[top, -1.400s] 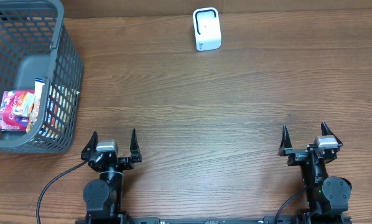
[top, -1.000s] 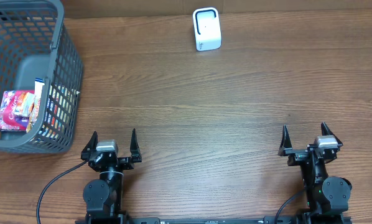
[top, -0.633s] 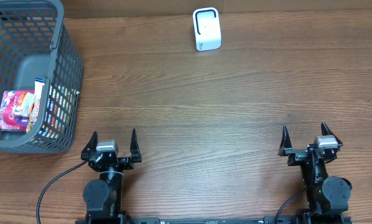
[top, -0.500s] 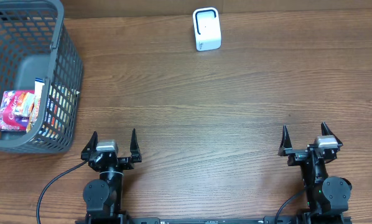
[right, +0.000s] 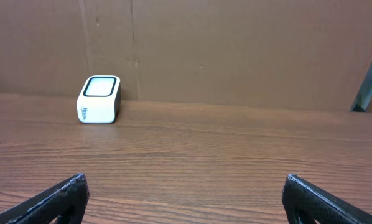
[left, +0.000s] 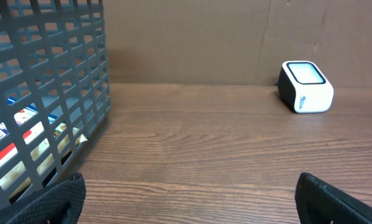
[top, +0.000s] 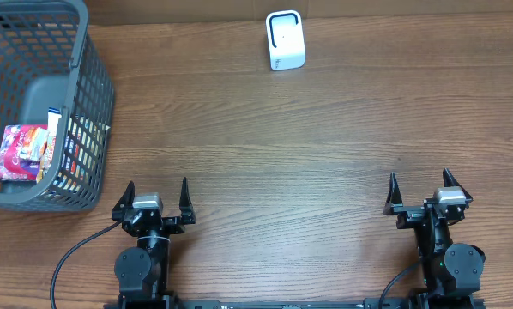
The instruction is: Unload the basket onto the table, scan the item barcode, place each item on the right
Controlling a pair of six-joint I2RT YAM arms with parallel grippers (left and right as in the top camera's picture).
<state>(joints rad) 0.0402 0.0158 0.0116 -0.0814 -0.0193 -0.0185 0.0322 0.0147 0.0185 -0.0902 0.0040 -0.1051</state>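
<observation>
Still parked, unmoved, left end effector [top: 157, 192] and right end effector [top: 419, 185] released, well short of scanner [top: 285, 40]. Yet to fetch item [top: 21, 153] from basket [top: 98, 94] left of scanner.

Looks like a mock shop checkout staged in a robotics lab — not a real store. Shown by a grey plastic shopping basket [top: 98, 94] at the far-left corner of the wood-grain table [top: 282, 146], holding printed packets [top: 21, 153], and by a small white barcode scanner [top: 285, 40] standing near the far edge. Lab side given away by two black robot arms, the left arm [top: 141, 268] and the right arm [top: 452, 260], fixed at the near edge, a loose black cable [top: 68, 256] trailing beside the left one, and plain brown cardboard sheeting [right: 236, 50] closing off the space just behind the far edge.
</observation>
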